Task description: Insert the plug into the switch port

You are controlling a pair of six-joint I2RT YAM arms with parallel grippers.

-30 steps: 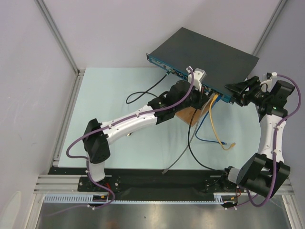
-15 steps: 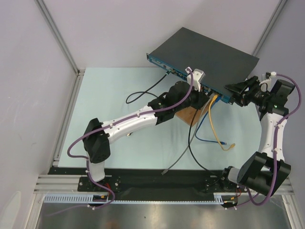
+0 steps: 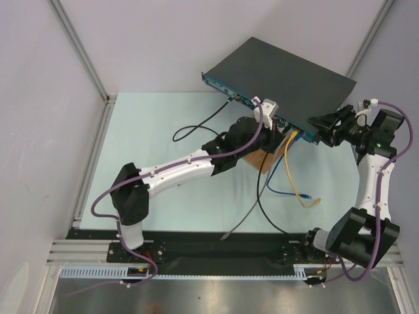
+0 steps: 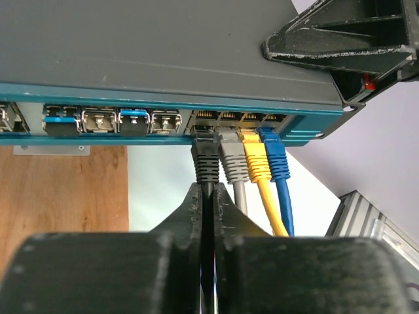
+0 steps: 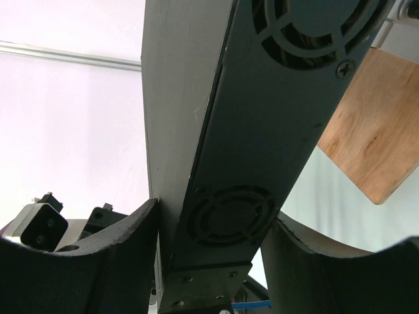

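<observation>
While my right hand (image 5: 209,219) is clamping the switch (image 4: 163,52), my left hand (image 4: 208,191) is pinching the black plug (image 4: 205,157) at a port.

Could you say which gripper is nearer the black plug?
Left. The left gripper pinches the cable just behind the black plug; the right gripper clamps the switch at its end.

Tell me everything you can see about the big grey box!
The switch is a flat, dark grey, metal-looking box with a teal front face full of small sockets. Four cable plugs sit side by side at one end of it. Fan grilles mark one side, where the right hand clamps it. A wooden board shows beneath its front.
</observation>
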